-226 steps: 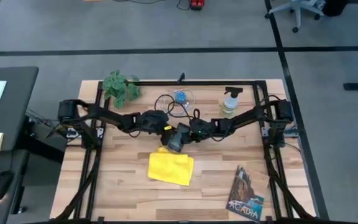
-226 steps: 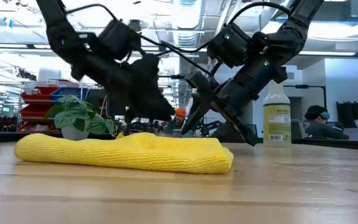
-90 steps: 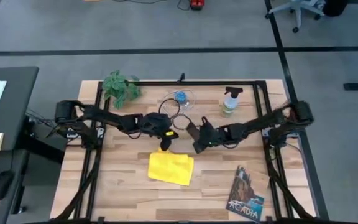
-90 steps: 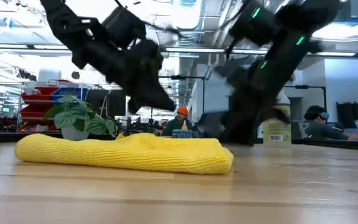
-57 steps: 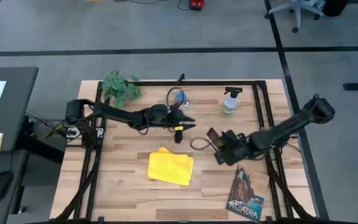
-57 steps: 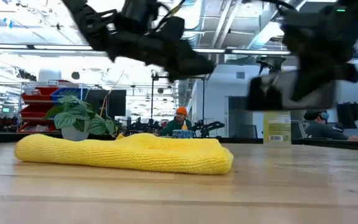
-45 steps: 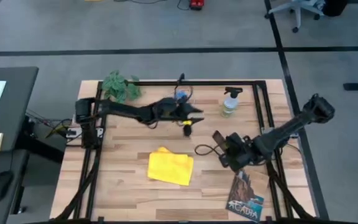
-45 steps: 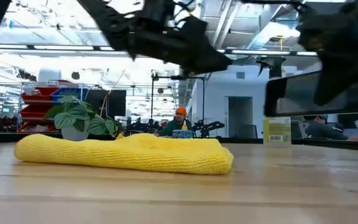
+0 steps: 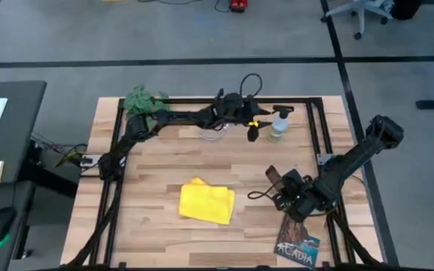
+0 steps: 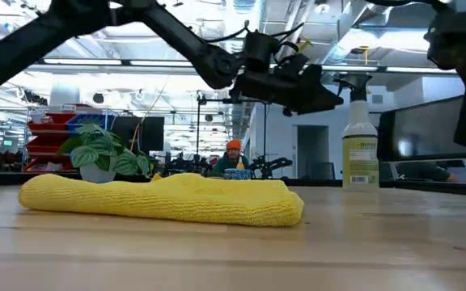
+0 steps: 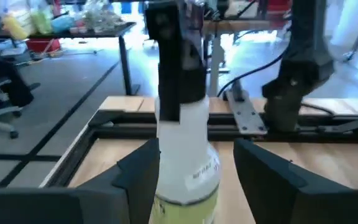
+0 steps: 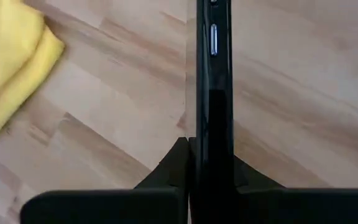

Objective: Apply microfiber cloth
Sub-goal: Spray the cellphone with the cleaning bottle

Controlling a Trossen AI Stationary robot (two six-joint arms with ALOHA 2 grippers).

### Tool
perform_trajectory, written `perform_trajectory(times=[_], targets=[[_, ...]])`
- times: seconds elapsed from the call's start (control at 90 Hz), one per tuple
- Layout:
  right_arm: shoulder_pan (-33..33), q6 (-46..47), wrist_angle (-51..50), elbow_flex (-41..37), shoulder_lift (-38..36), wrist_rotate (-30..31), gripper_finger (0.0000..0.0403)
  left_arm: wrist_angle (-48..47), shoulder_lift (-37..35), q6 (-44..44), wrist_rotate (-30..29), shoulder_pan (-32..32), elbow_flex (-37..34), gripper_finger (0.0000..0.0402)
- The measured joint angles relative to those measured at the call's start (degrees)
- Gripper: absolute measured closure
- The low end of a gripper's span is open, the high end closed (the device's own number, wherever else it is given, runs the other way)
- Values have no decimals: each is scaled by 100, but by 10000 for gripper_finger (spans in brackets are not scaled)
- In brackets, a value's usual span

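Right gripper (image 9: 276, 183) is clamped tight on a black smartphone (image 12: 214, 81), and the right wrist view shows it edge-on, pinched between the two dark fingers (image 12: 166, 171) with the side button in plain sight. The phone (image 9: 275, 181) sits low over the wooden table (image 9: 157, 162), on the right side towards the near edge, a thin black cable trailing from that gripper. Just nearer and to the right lies a magazine (image 9: 298, 242), its cover reading ACADIA.

Over at the far edge, the left gripper (image 9: 255, 129) is stretched right across, fingers (image 11: 135, 171) spread apart on either side of a spray bottle (image 11: 185, 168). In the left wrist view the bottle stands upright between them, black trigger head on top, a gap showing on the right side only, so nothing is gripped. From above, the bottle (image 9: 279, 126) stands just right of that gripper, near the black frame rail (image 9: 202, 100).

The microfiber cloth (image 9: 206, 202) lies flat and rumpled on the table, centre and towards the near side, well apart from both grippers. The low view shows it (image 10: 160, 199) as a long yellow fold resting on the wood.

Far left corner: a green potted plant (image 9: 143, 102). A clear dish (image 9: 214, 133) sits under the left arm.
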Motion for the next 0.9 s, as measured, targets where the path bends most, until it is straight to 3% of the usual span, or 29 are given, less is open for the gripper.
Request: perform_trajectory(times=[0.367, 0.9], targets=[[26, 62, 118, 0, 0, 439, 390, 54, 0, 256, -55, -11, 297, 216], [26, 63, 269, 0, 0, 560, 390, 429, 59, 303, -221, -17, 297, 241]])
